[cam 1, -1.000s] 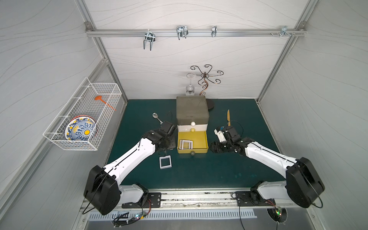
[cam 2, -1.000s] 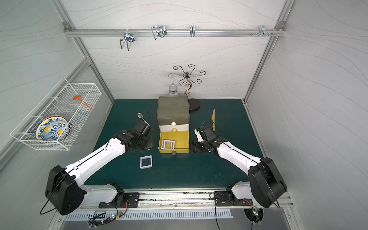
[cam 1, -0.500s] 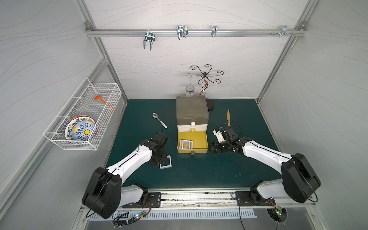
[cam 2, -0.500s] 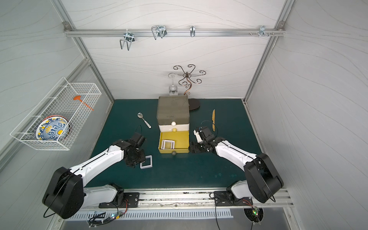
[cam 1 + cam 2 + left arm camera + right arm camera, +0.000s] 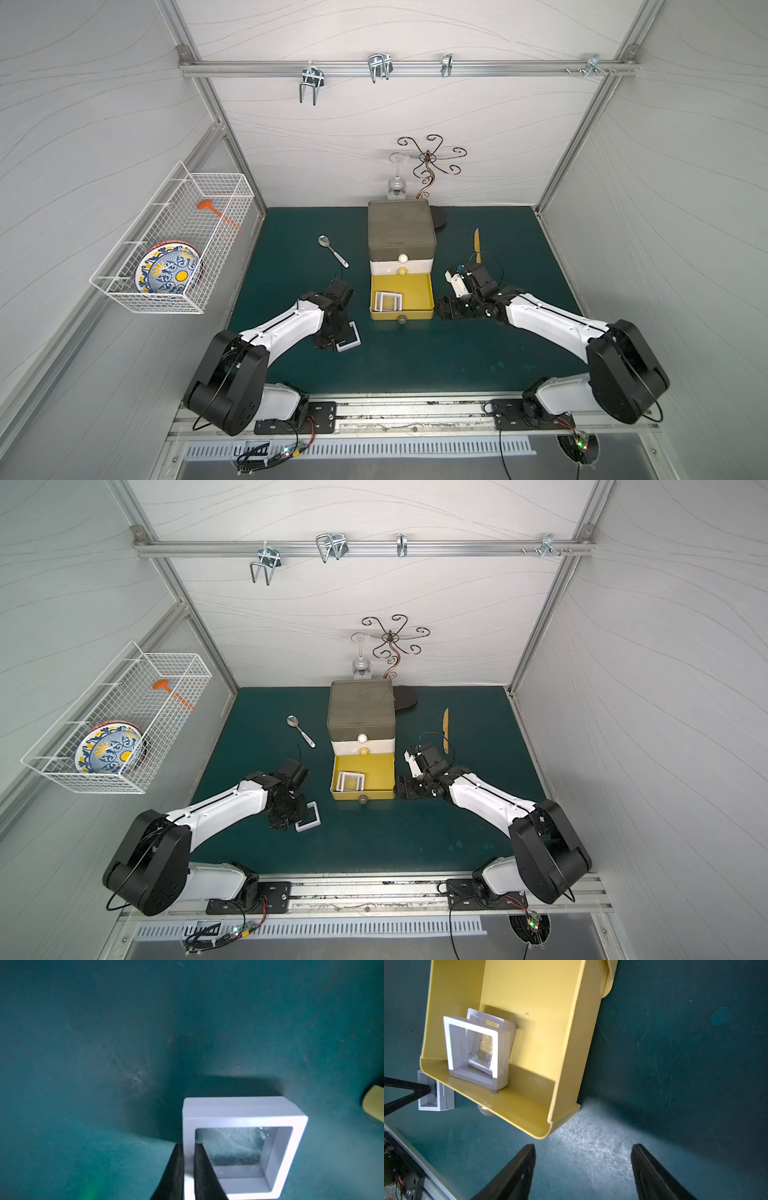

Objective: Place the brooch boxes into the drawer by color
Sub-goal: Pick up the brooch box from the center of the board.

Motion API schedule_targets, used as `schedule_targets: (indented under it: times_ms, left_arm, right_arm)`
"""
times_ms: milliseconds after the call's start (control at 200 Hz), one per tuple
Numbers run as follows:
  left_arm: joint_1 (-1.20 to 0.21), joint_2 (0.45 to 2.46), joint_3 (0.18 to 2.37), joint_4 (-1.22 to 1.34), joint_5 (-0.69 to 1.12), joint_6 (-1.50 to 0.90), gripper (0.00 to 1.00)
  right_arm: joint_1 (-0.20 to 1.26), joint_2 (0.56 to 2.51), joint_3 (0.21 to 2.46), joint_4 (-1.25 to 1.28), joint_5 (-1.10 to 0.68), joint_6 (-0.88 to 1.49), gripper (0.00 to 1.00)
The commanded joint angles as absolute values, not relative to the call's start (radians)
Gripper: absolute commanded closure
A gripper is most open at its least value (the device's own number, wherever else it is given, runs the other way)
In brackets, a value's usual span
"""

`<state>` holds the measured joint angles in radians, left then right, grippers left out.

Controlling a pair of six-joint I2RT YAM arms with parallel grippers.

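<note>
White brooch box (image 5: 352,337), on the green desk (image 5: 415,365) at eight o'clock from the open yellow drawer (image 5: 417,291), was pinched in the left claw (image 5: 188,1148); two more white boxes (image 5: 388,301) sat inside, the right claw (image 5: 583,1147) gaping at three o'clock.

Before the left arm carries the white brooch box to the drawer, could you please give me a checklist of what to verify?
1. Left gripper clamped on the white brooch box, on its frame wall: ok.
2. Yellow drawer pulled open: ok.
3. Bare floor left in it beside the two white boxes inside: ok.
4. Right gripper open, beside the drawer, not over its mouth: ok.
5. Held box clear of the mat: cannot tell.
</note>
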<state>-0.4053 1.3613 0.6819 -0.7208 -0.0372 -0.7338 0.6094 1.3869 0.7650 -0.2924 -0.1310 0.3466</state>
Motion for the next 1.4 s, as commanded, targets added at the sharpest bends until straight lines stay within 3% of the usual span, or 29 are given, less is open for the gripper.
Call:
schedule_targets:
  times_ms: [0, 25, 210, 495, 780, 1061, 1396]
  left_arm:
    - [-0.4, 1.38, 0.663, -0.694, -0.034, -0.719, 0.94]
    - [-0.4, 1.378, 0.662, -0.692, -0.034, -0.719, 1.0]
    - [-0.4, 1.324, 0.703, -0.728, -0.035, -0.705, 1.0]
    - [-0.403, 1.032, 0.849, -0.752, 0.042, -0.596, 1.0]
    - [-0.521, 1.174, 0.972, -0.698, 0.028, -0.603, 1.0]
    - [-0.667, 1.293, 1.05, -0.573, 0.024, -0.626, 1.0]
    - [-0.716, 1.354, 1.103, -0.553, 0.026, -0.619, 1.0]
  right_arm:
    - [0.614, 1.385, 0.778, -0.31, -0.116, 0.339, 0.23]
    - [0.614, 1.382, 0.776, -0.31, -0.116, 0.339, 0.23]
    - [0.615, 1.378, 0.79, -0.322, -0.118, 0.336, 0.22]
    - [0.67, 1.283, 0.803, -0.3, -0.126, 0.306, 0.21]
    - [0.669, 1.212, 0.81, -0.298, -0.109, 0.332, 0.22]
    - [0.69, 1.178, 0.898, -0.271, -0.474, 0.324, 0.21]
    - [0.73, 1.28, 0.958, -0.276, -0.459, 0.381, 0.28]
